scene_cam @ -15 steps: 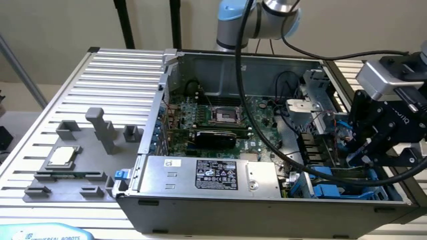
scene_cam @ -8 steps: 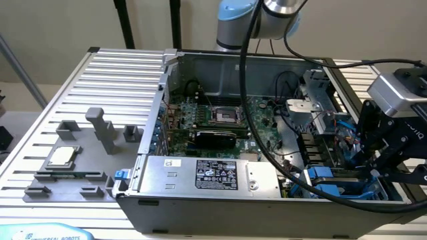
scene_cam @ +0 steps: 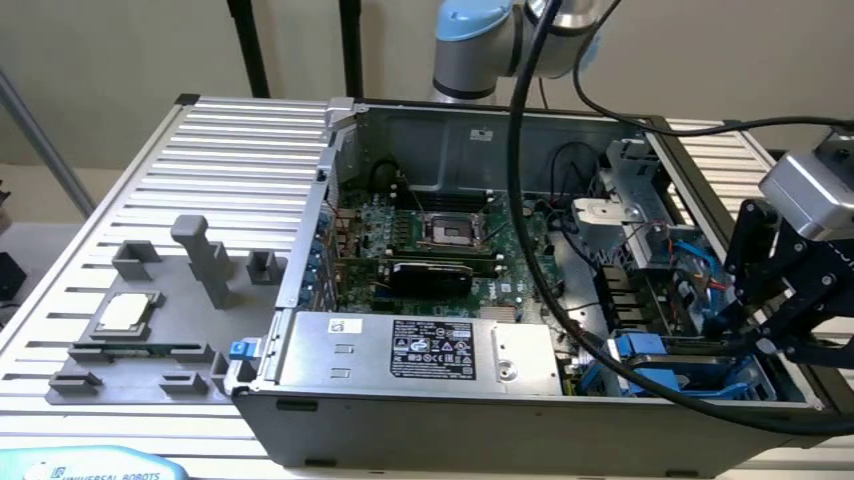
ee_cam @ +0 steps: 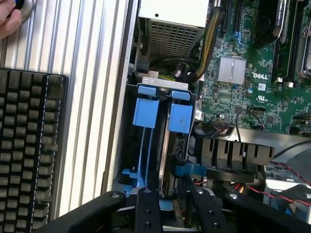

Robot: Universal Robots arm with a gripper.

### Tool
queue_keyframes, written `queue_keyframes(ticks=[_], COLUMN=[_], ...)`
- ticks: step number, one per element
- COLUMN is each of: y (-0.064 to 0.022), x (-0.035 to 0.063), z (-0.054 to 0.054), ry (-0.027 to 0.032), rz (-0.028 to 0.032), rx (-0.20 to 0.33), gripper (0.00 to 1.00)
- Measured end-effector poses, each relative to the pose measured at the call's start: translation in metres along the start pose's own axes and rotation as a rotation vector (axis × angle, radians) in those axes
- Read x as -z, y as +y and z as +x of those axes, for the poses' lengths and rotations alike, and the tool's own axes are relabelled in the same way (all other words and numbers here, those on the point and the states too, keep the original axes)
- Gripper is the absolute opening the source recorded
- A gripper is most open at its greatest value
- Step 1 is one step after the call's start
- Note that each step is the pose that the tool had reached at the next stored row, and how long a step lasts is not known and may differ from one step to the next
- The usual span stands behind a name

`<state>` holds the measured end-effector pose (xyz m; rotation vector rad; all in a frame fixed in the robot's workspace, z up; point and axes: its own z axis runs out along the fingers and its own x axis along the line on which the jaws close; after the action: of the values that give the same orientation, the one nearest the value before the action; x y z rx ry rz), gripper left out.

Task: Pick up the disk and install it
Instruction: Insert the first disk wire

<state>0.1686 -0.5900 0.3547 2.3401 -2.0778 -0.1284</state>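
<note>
The jaws are closed part-way on the disk (ee_cam: 171, 160), neither wide nor narrow. One black finger (ee_cam: 148, 208) lies against each flat side of it. The disk stands on edge between the jaws, inside the drive bay (ee_cam: 156, 81) at the corner of the open case (scene_cam: 304, 250). Its grey metal edge runs straight away from the jaws, and a blue tab (ee_cam: 181, 116) sits at the far end. Its near end, with a strip of circuit board showing, sits right between the fingertips.

Just beside the disk, outside one finger, a second blue frame (ee_cam: 145, 112) stands in the same bay, parallel to it. On the other side of the jaws a black fan housing (ee_cam: 228, 155) sits close by, with red and black wires next to it. Beyond the bay, further from the jaws, is the silver power supply (scene_cam: 427, 350) with its black label. The green board (scene_cam: 427, 230) lies off to the fan housing's side.

In the exterior view the jaws hang low over the case's corner at the exterior view's right, with the blue frames just under them. A thick black cable (scene_cam: 531, 200) drapes from the arm (scene_cam: 474, 45) across the case.

The case sits on a ribbed metal bench (scene_cam: 227, 150). Well away from the jaws, across the case, a grey fixture (scene_cam: 147, 372) on the bench carries a small square chip (scene_cam: 124, 315). On the bench outside the case wall, on the second frame's side of the jaws, lies a black keyboard (ee_cam: 24, 145). Past it a person's hand (ee_cam: 8, 20) rests on the slats.
</note>
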Motion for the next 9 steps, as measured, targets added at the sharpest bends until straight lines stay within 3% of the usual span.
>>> queue_keyframes(ticks=[9], y=[-0.0066], x=[0.0004], z=[0.0008], ry=[-0.0034], rz=[-0.0036], rx=[0.084], gripper=[0.31])
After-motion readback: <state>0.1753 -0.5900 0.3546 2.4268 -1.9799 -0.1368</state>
